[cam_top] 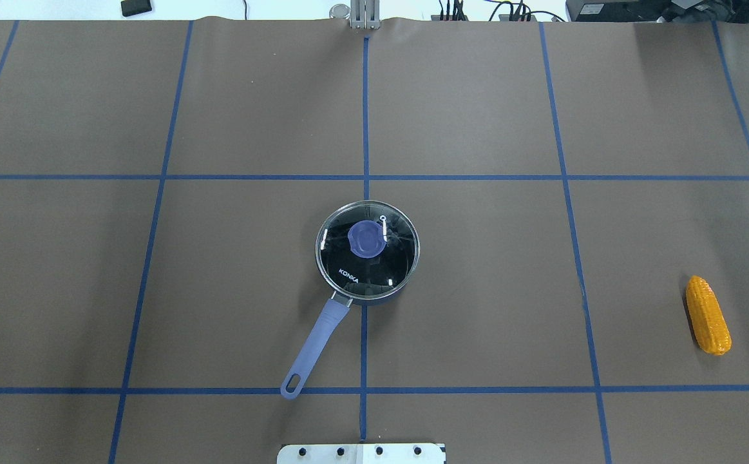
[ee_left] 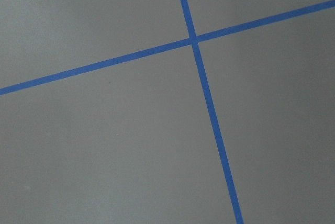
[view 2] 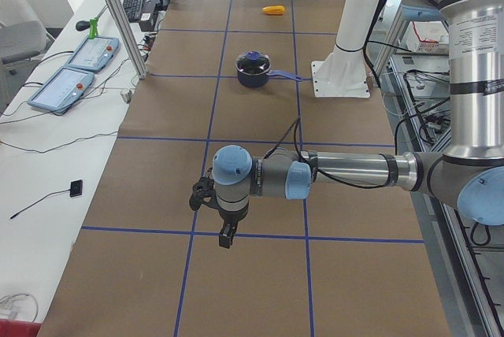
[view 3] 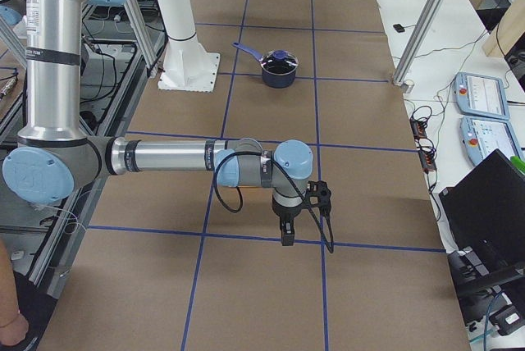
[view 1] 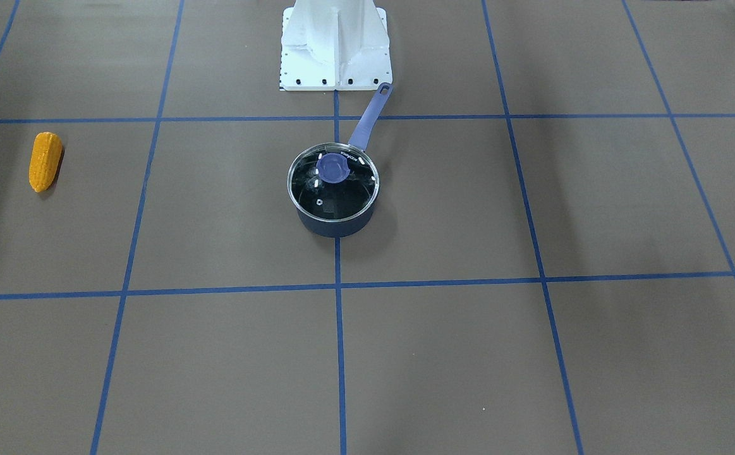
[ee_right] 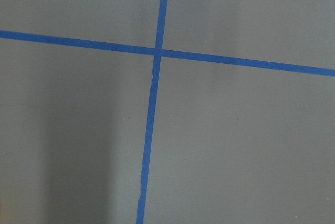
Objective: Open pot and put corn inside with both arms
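Observation:
The pot [view 1: 333, 225] stands mid-table, its periwinkle handle [cam_top: 313, 347] pointing toward the robot base. The glass lid [cam_top: 368, 270] with its blue knob [cam_top: 366, 239] sits on the pot. The corn [cam_top: 708, 314] lies alone far to the robot's right, and also shows in the front view [view 1: 45, 161]. The left gripper [view 2: 226, 236] hangs over bare mat, far from the pot [view 2: 253, 77]. The right gripper [view 3: 286, 236] hangs over bare mat, far from the pot [view 3: 279, 77]. I cannot tell whether either is open or shut. Both wrist views show only mat and tape.
The brown mat carries a grid of blue tape lines [cam_top: 366, 177]. The white robot base [view 1: 335, 50] stands just behind the pot's handle. Control pendants [view 2: 79, 65] and aluminium posts [view 3: 426, 23] stand along the table's far side.

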`<act>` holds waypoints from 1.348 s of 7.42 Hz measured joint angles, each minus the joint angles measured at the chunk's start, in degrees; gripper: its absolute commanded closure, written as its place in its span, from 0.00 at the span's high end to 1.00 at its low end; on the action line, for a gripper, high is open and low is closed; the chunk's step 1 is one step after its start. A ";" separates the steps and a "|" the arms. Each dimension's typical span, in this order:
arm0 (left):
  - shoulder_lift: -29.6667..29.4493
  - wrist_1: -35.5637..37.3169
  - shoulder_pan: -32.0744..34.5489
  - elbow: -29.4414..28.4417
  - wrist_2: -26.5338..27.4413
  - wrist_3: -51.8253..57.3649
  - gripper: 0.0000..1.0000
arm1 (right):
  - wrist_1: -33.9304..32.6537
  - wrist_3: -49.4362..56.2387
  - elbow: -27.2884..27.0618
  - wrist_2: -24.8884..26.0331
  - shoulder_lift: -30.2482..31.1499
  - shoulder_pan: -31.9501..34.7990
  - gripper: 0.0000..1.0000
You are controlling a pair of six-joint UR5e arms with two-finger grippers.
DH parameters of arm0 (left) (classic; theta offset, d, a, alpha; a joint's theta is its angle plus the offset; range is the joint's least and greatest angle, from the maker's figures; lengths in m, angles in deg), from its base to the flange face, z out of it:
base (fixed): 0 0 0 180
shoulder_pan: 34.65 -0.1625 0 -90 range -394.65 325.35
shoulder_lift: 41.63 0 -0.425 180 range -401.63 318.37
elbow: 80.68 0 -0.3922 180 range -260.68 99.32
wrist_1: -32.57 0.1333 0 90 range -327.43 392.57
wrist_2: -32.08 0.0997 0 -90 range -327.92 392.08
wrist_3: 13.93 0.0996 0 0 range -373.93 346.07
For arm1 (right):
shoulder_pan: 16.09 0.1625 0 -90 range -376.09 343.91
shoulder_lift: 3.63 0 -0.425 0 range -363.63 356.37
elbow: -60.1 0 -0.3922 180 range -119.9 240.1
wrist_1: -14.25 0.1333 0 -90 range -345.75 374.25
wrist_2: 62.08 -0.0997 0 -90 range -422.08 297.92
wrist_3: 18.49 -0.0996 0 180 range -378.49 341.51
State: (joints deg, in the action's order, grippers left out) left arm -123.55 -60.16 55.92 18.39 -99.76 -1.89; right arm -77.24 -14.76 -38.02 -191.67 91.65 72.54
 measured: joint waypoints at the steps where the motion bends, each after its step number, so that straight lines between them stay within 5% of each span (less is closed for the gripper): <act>1: 0.01 0.01 0.01 0.16 -0.02 0.05 0.99 | 0.00 -0.05 -0.04 -0.03 -0.03 -0.01 1.00; 6: -0.48 -1.15 -0.13 4.39 -0.12 -0.05 0.99 | 0.89 -0.10 -0.46 0.01 -0.90 -0.10 1.00; 10: -5.21 -12.45 -0.45 3.47 -5.69 -0.14 0.99 | 14.60 -0.46 -0.43 -0.57 -1.21 -0.12 1.00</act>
State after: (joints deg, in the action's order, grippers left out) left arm -128.76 -72.61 55.47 21.87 -105.44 -2.03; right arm -62.64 -15.22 -38.44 -192.25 90.44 72.42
